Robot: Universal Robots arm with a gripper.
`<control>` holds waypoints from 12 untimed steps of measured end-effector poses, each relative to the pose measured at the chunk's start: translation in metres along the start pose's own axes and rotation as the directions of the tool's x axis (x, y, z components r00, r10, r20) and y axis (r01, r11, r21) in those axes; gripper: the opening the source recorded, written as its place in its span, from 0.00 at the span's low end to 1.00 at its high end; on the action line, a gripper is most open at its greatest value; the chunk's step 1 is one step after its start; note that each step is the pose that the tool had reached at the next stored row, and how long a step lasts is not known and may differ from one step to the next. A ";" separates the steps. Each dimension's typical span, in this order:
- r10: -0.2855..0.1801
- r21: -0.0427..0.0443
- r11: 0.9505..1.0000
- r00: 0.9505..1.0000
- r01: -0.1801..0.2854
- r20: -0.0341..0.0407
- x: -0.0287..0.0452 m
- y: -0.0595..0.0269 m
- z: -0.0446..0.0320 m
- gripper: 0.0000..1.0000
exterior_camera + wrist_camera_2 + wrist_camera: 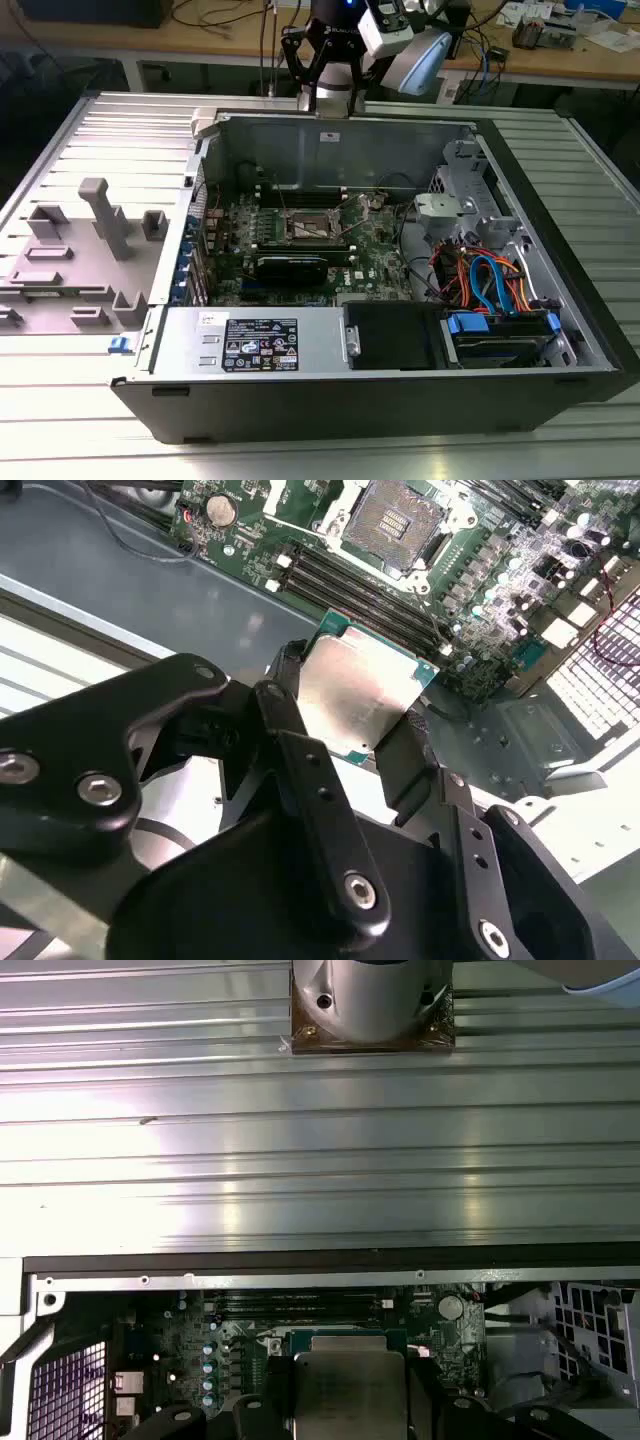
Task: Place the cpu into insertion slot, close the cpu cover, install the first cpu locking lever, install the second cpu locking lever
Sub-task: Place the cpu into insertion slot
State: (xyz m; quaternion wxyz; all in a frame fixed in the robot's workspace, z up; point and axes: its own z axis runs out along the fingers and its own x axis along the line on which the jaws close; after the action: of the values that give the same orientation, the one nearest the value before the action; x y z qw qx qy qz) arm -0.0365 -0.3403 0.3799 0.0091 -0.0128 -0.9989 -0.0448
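gripper [352, 712]: black fingers clamped on two opposite edges of the cpu
cpu [362, 680]: silver top showing, held in the air, clear of the green board [250, 530]
insertion slot [395, 522]: farther off, past the long black memory slots [350, 585], contacts uncovered

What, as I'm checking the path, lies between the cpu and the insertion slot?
In the second wrist view, long black RAM slots cross the stretch between cpu and insertion slot.

A ribbed metal desk [70, 400] carries an open computer case [300, 405] lying on its side – and, just beside it at the exterior view's left, a grey moulded fixture [90, 270].
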 end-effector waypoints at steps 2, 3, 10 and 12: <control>0.000 0.000 1.000 1.000 0.000 0.000 0.0000 0.0000 0.0000 0.54; 0.000 0.000 1.000 1.000 0.000 0.000 0.0000 0.0000 0.0000 0.54; 0.000 0.000 1.000 1.000 0.000 0.000 -0.0001 -0.0012 -0.0001 0.54; 0.000 0.000 1.000 1.000 0.000 0.000 0.0000 -0.0025 -0.0003 0.54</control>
State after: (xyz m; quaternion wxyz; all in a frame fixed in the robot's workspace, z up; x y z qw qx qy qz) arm -0.0365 -0.3429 0.3800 0.0091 -0.0128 -0.9989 -0.0448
